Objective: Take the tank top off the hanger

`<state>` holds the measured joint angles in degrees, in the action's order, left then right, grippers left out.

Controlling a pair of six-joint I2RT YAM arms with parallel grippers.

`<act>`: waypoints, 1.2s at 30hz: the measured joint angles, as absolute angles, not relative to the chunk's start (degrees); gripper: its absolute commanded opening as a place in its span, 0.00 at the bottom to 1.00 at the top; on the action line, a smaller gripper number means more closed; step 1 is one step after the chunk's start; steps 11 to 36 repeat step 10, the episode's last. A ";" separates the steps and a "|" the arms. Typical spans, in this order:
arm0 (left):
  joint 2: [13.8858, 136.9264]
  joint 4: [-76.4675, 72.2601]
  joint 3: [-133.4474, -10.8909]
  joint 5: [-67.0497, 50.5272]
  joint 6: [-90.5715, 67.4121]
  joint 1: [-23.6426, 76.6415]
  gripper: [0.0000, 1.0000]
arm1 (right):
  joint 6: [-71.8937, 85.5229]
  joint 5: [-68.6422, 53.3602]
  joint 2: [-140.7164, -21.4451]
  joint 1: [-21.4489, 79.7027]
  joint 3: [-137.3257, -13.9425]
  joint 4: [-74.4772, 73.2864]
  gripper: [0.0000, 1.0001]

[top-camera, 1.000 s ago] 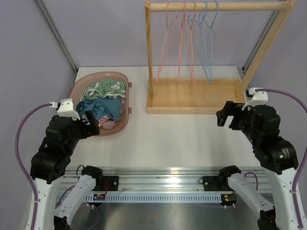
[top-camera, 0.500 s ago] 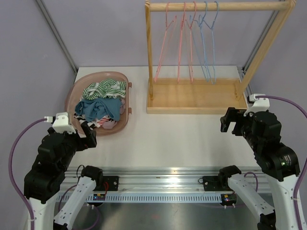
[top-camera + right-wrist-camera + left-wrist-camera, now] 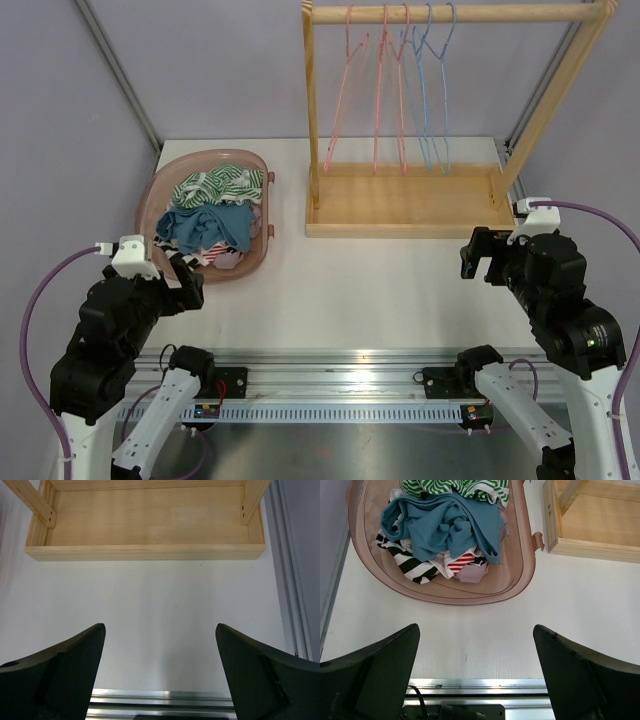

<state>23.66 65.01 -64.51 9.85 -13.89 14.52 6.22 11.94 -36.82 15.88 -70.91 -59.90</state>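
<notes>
Several bare pink and blue hangers (image 3: 385, 90) hang from the wooden rack's rail (image 3: 470, 13); no garment is on any of them. A pink basket (image 3: 158, 195) at the left holds a pile of clothes: a green-striped piece (image 3: 220, 183), a blue piece (image 3: 205, 222) and black-striped and red-striped pieces. The left wrist view shows the basket (image 3: 470, 597) and the blue piece (image 3: 445, 525). My left gripper (image 3: 186, 281) is open and empty near the basket's front edge, as the left wrist view (image 3: 476, 630) shows. My right gripper (image 3: 480, 255) is open and empty in front of the rack, as the right wrist view (image 3: 160, 627) shows.
The rack's wooden base tray (image 3: 405, 200) stands at the back right; it also shows in the right wrist view (image 3: 150, 520) and the left wrist view (image 3: 590, 525). A metal rail (image 3: 330, 360) runs along the table's near edge.
My left arm has drawn back from the basket towards the near edge. My right arm has drawn back a little. Both grippers stay open.
</notes>
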 measured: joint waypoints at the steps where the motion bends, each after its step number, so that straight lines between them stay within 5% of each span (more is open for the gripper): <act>1: 23.66 65.01 -64.51 9.76 -13.89 14.52 0.99 | 6.20 11.90 -36.82 15.88 -70.91 -59.90 0.99; 36: 23.66 65.01 -64.51 9.63 -13.87 14.52 0.99 | 6.20 11.00 -36.82 15.88 -70.91 -59.88 1.00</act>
